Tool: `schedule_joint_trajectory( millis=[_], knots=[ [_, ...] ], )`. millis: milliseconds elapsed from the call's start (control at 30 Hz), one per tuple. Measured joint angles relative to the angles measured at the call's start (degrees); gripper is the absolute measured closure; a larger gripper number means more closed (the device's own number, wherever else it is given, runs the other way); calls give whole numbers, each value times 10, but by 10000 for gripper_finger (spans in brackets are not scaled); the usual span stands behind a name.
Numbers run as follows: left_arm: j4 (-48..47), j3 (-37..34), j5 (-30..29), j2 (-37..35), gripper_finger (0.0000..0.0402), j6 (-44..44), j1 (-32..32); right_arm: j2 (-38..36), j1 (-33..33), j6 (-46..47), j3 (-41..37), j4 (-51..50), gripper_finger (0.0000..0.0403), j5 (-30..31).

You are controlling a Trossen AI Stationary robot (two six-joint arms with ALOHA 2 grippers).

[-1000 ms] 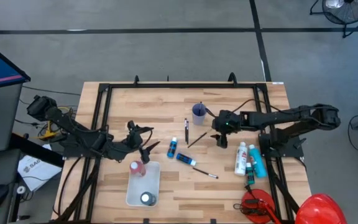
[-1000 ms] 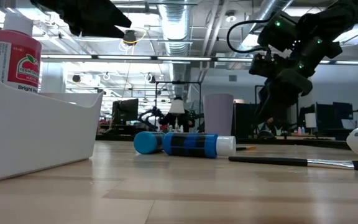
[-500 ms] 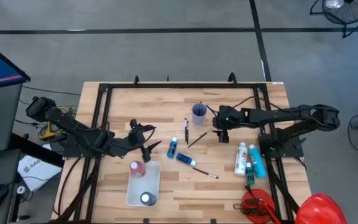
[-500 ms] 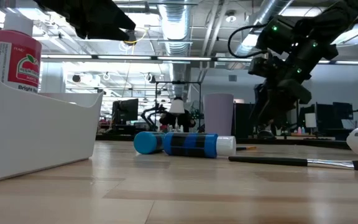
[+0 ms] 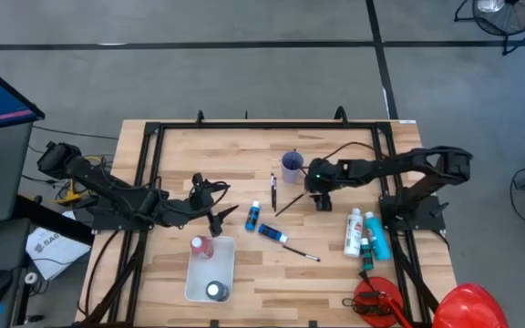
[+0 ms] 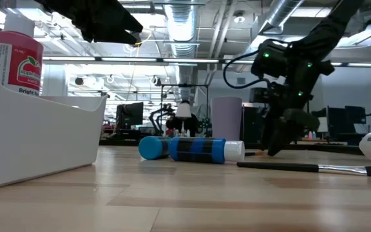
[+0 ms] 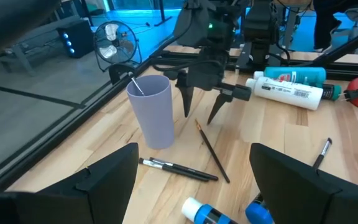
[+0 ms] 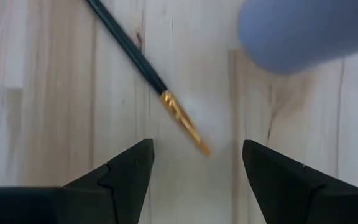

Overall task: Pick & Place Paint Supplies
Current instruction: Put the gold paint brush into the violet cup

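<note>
My right tool hangs low with its fingers spread wide and empty, straddling the gold tip of a thin brush lying on the surface beside the lavender cup. My left tool waits wide open above the white bin.

Open right pincer above brush beside lilac cup
</note>
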Motion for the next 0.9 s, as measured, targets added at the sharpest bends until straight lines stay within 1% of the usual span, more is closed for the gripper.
schedule_joint_trajectory(
  millis=[200, 267, 367, 467, 600, 767, 900],
  knots=[
    [0, 0, 0, 0, 101, 0, 0, 24, 0, -15, 23, -1, 159, -6],
    [0, 0, 11, 0, 101, 0, 0, 32, -1, -15, 25, -2, 160, -12],
    [0, 0, 20, 0, 101, 0, 0, 47, -2, -15, 27, -4, 171, -15],
    [1, 0, 20, 0, 101, 0, 0, 55, -7, -15, 28, 5, 193, -25],
    [3, 0, 26, 0, 101, 0, -1, 55, -18, -14, 27, 2, 232, -50],
    [5, 0, 35, 0, 101, 0, -1, 55, -29, -15, 27, -11, 280, -60],
    [5, 0, 35, 0, 101, 0, -1, 55, -30, -17, 27, -16, 306, -60]
  ],
)
